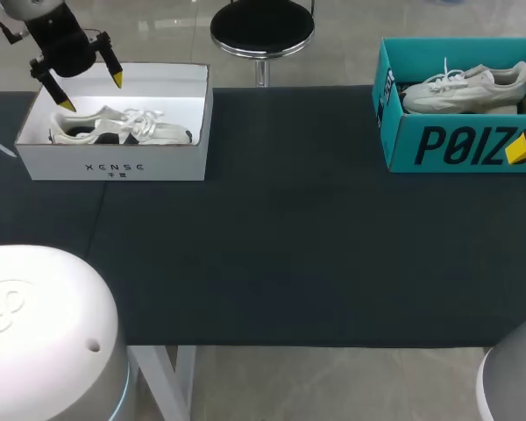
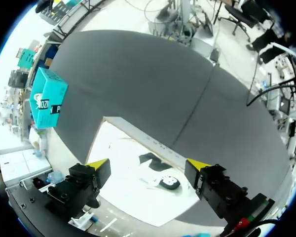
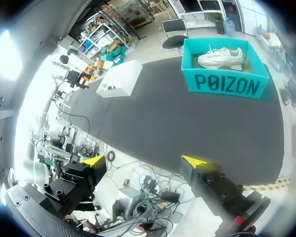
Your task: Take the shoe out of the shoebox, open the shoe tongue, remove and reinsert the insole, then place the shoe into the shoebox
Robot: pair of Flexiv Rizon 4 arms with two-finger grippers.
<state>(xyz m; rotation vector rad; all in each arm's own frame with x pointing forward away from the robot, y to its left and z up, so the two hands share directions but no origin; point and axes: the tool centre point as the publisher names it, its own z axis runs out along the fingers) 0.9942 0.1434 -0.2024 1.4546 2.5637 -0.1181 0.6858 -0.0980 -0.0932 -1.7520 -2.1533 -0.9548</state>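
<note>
A white shoebox (image 1: pixel 114 163) stands at the table's far left with a white and black shoe (image 1: pixel 121 128) lying in it. My left gripper (image 1: pixel 92 91) hangs open above that box's back left part, touching nothing. In the left wrist view the left gripper (image 2: pixel 148 164) sits over the white shoebox (image 2: pixel 143 141), with the shoe (image 2: pixel 168 182) just under and ahead of its fingers. A teal shoebox (image 1: pixel 456 146) at the far right holds a white shoe (image 1: pixel 465 88). My right gripper (image 3: pixel 144 161) is open and empty, off the table's edge, far from the teal shoebox (image 3: pixel 222 83).
The dark table cloth (image 1: pixel 289 246) spreads wide between the two boxes. From the right wrist, the white shoebox (image 3: pixel 121 79) lies far across the table. One yellow tip of my right gripper (image 1: pixel 521 149) shows in front of the teal box.
</note>
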